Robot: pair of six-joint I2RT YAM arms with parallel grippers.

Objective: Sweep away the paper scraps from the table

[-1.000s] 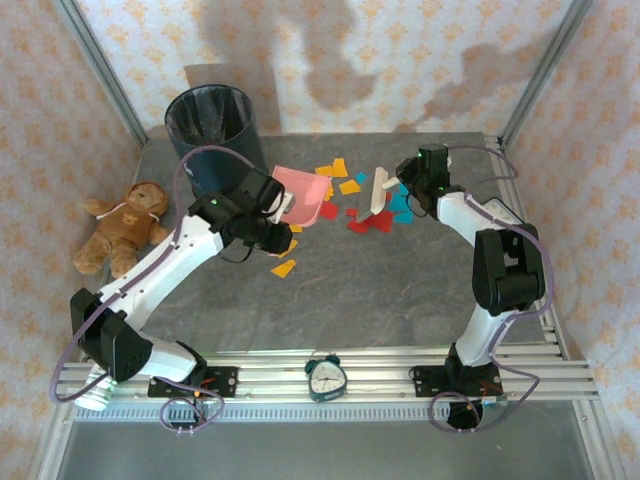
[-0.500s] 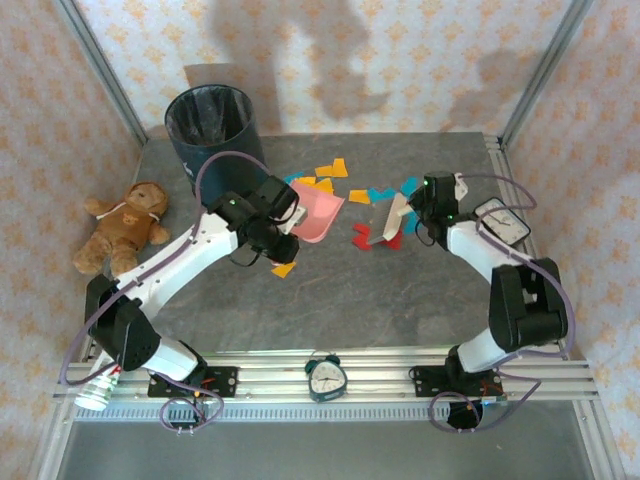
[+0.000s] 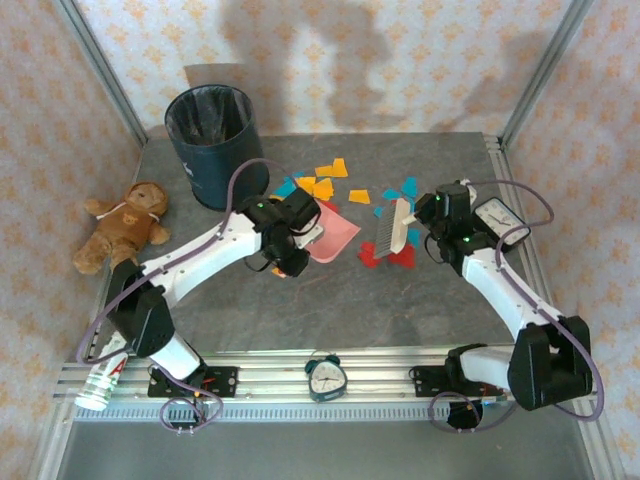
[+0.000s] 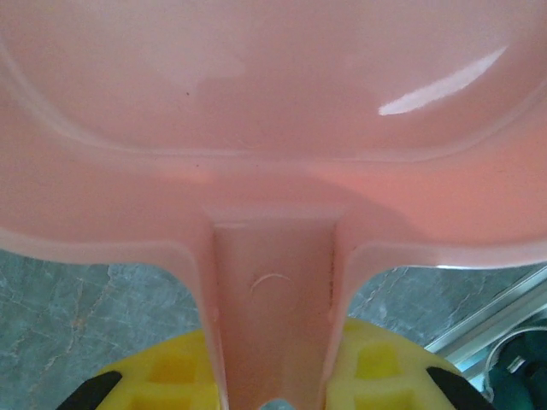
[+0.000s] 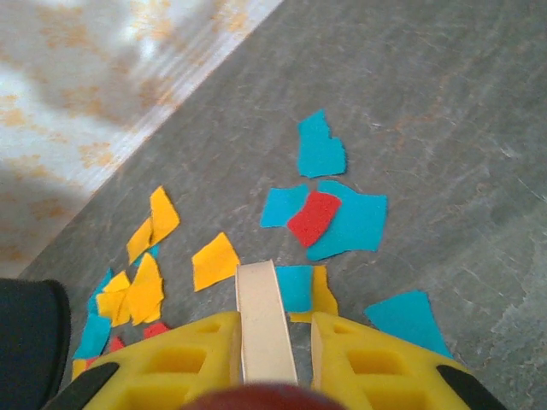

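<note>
Overhead and wrist views of the sweeping scene. The left gripper is clamped on the handle of a pink dustpan. In the left wrist view the handle runs between the yellow fingers and the pan's pale tray spreads above them. The right gripper is closed on the slim pale handle of a brush. That handle is seen in the right wrist view pinched between its yellow fingers. Dustpan and brush face each other near the middle of the table, close but apart. Whether the bristles touch the surface cannot be told.

The paper scraps lie on the far half of the table. An orange and teal cluster sits just behind the dustpan, teal and orange pieces lie behind the brush, and red pieces lie beside and in front of the brush head. From the right wrist, teal, red and orange scraps are scattered on the grey stone just ahead of the fingers.

A dark waste bin stands at the far left corner, a teddy bear beside the table's left edge, and an alarm clock on the near rail.
</note>
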